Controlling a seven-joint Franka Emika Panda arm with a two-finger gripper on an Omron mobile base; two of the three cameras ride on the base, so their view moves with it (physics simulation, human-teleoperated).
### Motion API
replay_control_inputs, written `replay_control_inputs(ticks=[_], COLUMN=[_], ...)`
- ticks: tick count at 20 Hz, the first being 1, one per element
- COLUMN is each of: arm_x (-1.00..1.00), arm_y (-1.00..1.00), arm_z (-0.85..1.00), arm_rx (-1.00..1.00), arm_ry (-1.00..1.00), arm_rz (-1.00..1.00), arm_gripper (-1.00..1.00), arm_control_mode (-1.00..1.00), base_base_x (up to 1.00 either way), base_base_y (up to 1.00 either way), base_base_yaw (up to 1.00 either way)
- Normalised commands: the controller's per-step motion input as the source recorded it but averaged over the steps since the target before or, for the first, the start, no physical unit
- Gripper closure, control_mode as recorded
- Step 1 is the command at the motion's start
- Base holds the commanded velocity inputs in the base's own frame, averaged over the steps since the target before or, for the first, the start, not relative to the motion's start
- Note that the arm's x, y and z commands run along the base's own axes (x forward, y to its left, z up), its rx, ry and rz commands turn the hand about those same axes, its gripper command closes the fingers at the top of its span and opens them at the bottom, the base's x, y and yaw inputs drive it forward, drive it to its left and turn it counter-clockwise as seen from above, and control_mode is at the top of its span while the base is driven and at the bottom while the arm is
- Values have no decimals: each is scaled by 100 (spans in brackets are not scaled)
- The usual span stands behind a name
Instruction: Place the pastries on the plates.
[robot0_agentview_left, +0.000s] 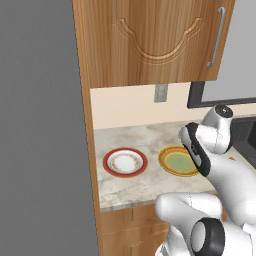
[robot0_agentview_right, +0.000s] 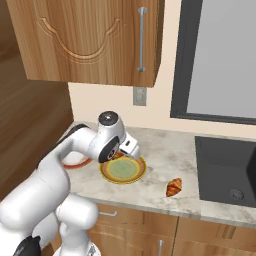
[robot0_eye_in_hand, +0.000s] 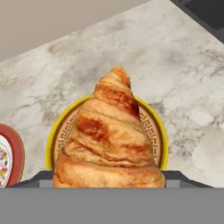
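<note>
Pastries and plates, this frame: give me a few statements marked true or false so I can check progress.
1. One croissant lies on the bare counter, right of the yellow-rimmed plate. True.
2. The red-rimmed plate already has a pastry on it. False: its patterned centre is bare.
3. The gripper holds a croissant over the yellow-rimmed plate. True: the hand view shows the pastry right in front of the fingers, with the plate behind it.
4. The two plates are stacked. False: they sit side by side on the counter, red one to the left.
5. The cabinet door above the counter is open. False: it is closed.
</note>
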Motion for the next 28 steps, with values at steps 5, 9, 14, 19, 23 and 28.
replay_control_inputs(ticks=[5, 9, 14, 19, 23, 28], arm_x=[0, 0, 0, 10, 25, 31], arm_y=[65, 69, 82, 77, 49, 17], arm_z=[6, 9, 14, 0, 0, 0], arm_rx=[0, 0, -2, -2, -3, -4], arm_ry=[0, 0, 0, 7, 7, 19], arm_rz=[14, 13, 12, 7, 9, 7], arm_gripper=[100, 100, 100, 100, 100, 100], arm_control_mode=[-100, -100, -100, -100, -100, -100], base_base_x=[0, 0, 0, 0, 0, 0], base_base_y=[0, 0, 0, 0, 0, 0], base_base_yaw=[0, 0, 0, 0, 0, 0])
